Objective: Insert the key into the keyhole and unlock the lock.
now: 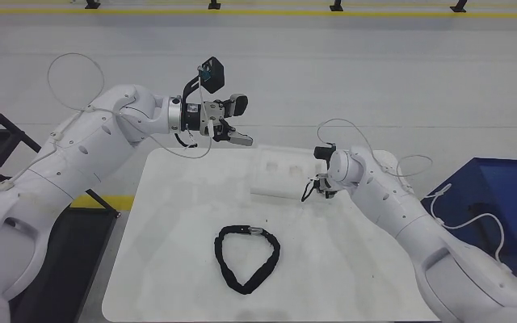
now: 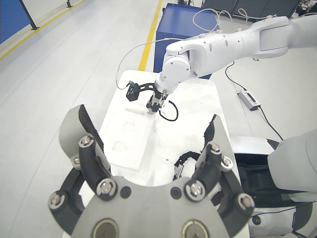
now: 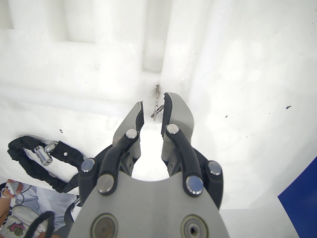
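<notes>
The counter (image 1: 339,266) is white. It carries a white foam block (image 1: 279,178) toward its far side. A black sleeved chain lock (image 1: 220,254) lies in a loop nearer the robot, well apart from the block, with its silver lock cylinder (image 3: 44,156) at the loop's far end. The left gripper (image 2: 147,116) is empty, with jaws wide, over the counter's far left edge. The right gripper (image 3: 153,100) is at the block's right edge, jaws narrow on either side of the key (image 3: 156,107). The key stands against the foam; grip not confirmed.
</notes>
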`<state>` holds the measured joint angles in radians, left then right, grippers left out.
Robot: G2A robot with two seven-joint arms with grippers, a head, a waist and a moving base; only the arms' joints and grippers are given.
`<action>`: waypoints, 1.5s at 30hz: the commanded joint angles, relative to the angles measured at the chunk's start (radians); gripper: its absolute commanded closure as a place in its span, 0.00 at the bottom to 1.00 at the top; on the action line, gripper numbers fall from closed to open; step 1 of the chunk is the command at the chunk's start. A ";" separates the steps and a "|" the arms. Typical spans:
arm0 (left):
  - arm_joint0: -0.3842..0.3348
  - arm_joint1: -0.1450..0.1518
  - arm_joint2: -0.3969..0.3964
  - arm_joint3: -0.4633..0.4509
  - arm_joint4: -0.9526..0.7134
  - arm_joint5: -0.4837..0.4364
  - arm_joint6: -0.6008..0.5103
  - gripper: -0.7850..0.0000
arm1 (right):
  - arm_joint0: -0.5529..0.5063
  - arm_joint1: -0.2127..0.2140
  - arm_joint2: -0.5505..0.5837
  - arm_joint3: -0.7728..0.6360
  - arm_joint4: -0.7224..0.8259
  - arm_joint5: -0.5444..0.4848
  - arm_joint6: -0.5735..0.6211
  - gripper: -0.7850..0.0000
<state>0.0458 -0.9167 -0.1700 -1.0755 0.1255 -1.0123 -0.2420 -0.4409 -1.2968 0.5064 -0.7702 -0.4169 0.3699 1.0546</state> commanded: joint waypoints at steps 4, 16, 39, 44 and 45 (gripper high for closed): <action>0.000 0.000 0.000 0.000 -0.001 0.000 -0.001 0.00 | 0.001 -0.018 0.001 0.044 0.002 -0.008 -0.016 0.83; 0.000 0.000 0.000 0.000 -0.001 0.000 -0.001 0.00 | 0.026 -0.054 0.008 0.125 -0.004 -0.030 -0.015 1.00; 0.000 0.000 0.000 0.000 -0.001 0.000 -0.001 0.00 | -0.098 0.128 0.362 -0.367 0.054 -0.189 0.277 1.00; 0.000 0.000 0.000 0.000 -0.001 0.000 -0.001 0.00 | -0.266 0.208 0.583 -0.622 0.101 -0.244 0.353 1.00; 0.000 0.000 0.000 0.000 -0.001 0.000 -0.001 0.00 | -0.300 0.219 0.626 -0.665 0.122 -0.258 0.362 1.00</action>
<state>0.0458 -0.9167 -0.1700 -1.0755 0.1255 -1.0123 -0.2420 -0.7041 -1.0881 1.0808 -1.3846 -0.3156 0.1243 1.4080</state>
